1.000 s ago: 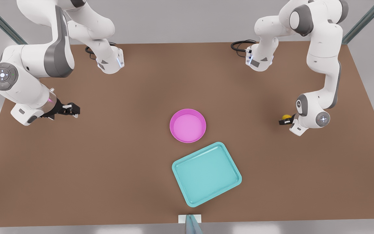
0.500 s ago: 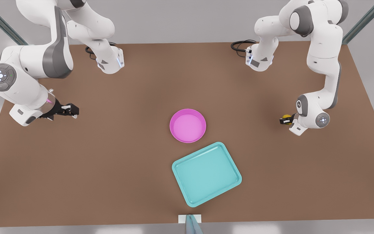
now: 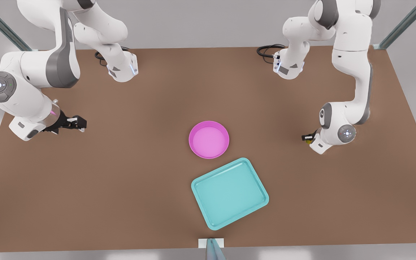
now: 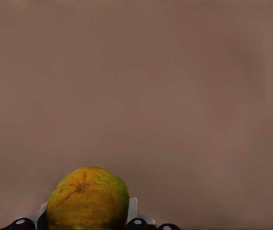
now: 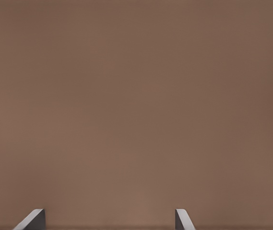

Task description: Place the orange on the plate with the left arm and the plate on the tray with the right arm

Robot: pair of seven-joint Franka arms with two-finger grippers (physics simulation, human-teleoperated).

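Right gripper (image 3: 76, 123): black, white-tipped, at the front view's left, over bare table (image 3: 128, 173); fingers (image 5: 33, 219) spread apart, nothing between them, brown surface beyond in the right wrist view. Arm waiting.

Plate (image 3: 208, 139): pink, round, raised rim; well to the right of the right gripper in the front view, near mid-table, well apart from both grippers. Nothing on it.

Tray (image 3: 229, 193): teal, rectangular, rounded corners, turned at an angle; just beside the plate on its near side, not touching it; farther from the right gripper than the plate is. Nothing in it.

Left gripper (image 3: 307, 138): black, at the front view's right, well to the right of the plate, pointing toward it. Clamped on the orange.

Orange (image 4: 88, 198): yellow-orange with greenish patches, rough skin; pinched between the left gripper's fingers (image 4: 132, 210), one on each flank in the left wrist view; brown table beyond. Barely visible in the front view, a sliver at the gripper tip (image 3: 308, 141). Whether lifted or resting on the table cannot be told.
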